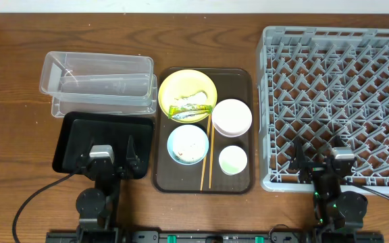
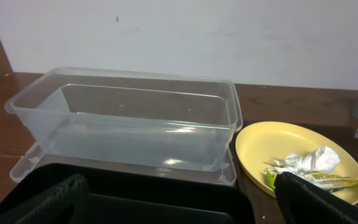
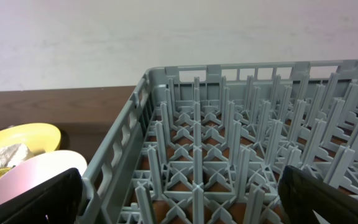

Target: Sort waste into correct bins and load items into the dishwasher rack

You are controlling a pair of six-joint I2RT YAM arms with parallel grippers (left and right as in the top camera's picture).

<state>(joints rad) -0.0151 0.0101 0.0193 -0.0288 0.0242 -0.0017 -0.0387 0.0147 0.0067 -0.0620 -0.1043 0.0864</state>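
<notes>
Now, left hand (image 2: 179, 180): spread wide and gripping nothing; you have it well above the near part of the black tray.
Right hand (image 3: 180, 174): also wide apart and empty, at the near left corner of the dishwasher rack.
Black tray (image 1: 80, 135): on the counter (image 1: 12, 101) at your left, nearest to the left arm.
Clear box (image 1: 98, 81): just beyond the black tray and empty; a second clear rim shows beneath it.
Serving tray (image 1: 238, 79): dark brown, between the black tray and the rack, carrying all the dishes.
Yellow plate (image 1: 174, 86): far left part of the serving tray.
Snack wrapper (image 1: 189, 112): yellow-green and crinkled, lying on the near side of the plate.
White crumpled clump (image 1: 196, 100): on the plate, touching the wrapper's far side; you cannot tell what it is made of.
Pinkish-white bowl (image 1: 231, 117): just right of the plate, on the serving tray.
Light blue bowl (image 1: 188, 144): nearer to you than the plate; its inside looks whitish, too small to read.
Cup (image 1: 233, 160): near right part of the serving tray, just beside the pinkish-white bowl.
Chopsticks (image 1: 205, 169): flat on the serving tray between the light blue bowl and the cup, running far to near.
Dishwasher rack (image 1: 336, 88): grey, on the right of the counter, just beside the serving tray.
</notes>
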